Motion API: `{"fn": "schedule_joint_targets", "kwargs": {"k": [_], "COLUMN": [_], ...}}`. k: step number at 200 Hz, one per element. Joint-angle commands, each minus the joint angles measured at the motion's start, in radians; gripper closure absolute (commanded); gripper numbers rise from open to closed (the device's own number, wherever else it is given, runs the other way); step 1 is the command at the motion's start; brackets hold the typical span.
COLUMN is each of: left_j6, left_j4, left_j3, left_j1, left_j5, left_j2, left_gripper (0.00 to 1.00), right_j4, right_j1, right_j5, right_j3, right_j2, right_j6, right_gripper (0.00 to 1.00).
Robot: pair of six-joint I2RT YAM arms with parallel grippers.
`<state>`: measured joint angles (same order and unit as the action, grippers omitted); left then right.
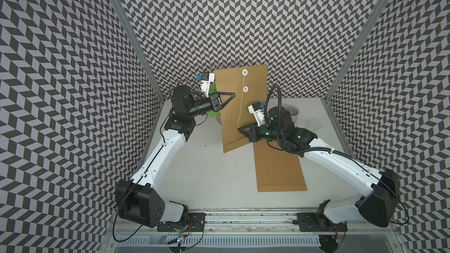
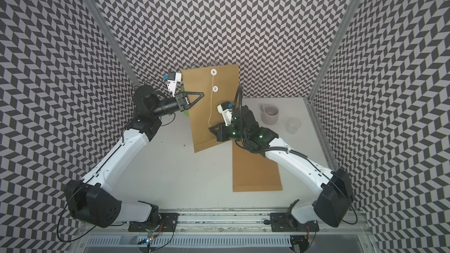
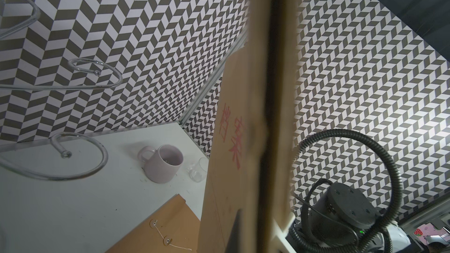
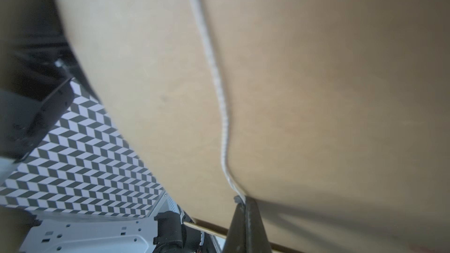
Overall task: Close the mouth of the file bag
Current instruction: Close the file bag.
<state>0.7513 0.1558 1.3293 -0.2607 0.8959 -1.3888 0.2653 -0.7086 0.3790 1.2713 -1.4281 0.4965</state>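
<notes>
A brown file bag [image 1: 253, 110] [image 2: 199, 122] hangs in the air above the table, with two white button discs [image 1: 244, 71] [image 1: 245, 89] near its top. My left gripper [image 1: 232, 93] [image 2: 202, 92] [image 3: 255, 234] is shut on the bag's left edge. A white string [image 1: 241, 103] [image 2: 211, 103] [image 4: 219, 88] runs from the upper disc past the lower one down the bag's face, not wound around the lower disc. My right gripper [image 1: 239, 129] [image 2: 210, 128] [image 4: 241, 199] is shut on the string's free end, against the lower part of the bag.
A second file bag [image 1: 280, 166] [image 2: 255, 166] [image 3: 165, 227] lies flat under the right arm. A pale mug [image 1: 293, 111] [image 2: 270, 114] and a clear glass [image 1: 315, 125] [image 2: 293, 125] stand at the back right. A green object [image 1: 214, 114] and a wire rack [image 3: 92, 79] sit behind the left gripper.
</notes>
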Motion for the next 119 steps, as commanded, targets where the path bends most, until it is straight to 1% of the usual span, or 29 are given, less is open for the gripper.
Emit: {"fn": "schedule_joint_targets", "kwargs": {"k": [1,30,65,95,119], "left_j6": [-0.012,-0.007,-0.03,-0.03,-0.053], "left_j4": [0.019,0.021,-0.013,-0.019,-0.047], "left_j3": [0.044,0.038,0.013,0.0,-0.012], "left_j1": [0.005,0.005,0.006,0.008,0.008], "left_j5": [0.038,0.069,0.078,0.09,0.086], "left_j2": [0.04,0.056,0.084,0.101,0.107], "left_gripper": [1.0,1.0,1.0,1.0,1.0], "right_j4": [-0.023,0.009,0.045,0.061,0.076], "right_j1": [0.037,0.101,0.205,0.28,0.335], "right_j5": [-0.005,-0.016,-0.026,-0.026,-0.029], "right_j3": [-0.001,0.013,0.035,0.056,0.092], "right_j2": [0.01,0.013,0.024,0.033,0.044], "right_j6": [-0.026,-0.064,-0.106,-0.13,-0.144], "right_gripper": [1.0,1.0,1.0,1.0,1.0]}}
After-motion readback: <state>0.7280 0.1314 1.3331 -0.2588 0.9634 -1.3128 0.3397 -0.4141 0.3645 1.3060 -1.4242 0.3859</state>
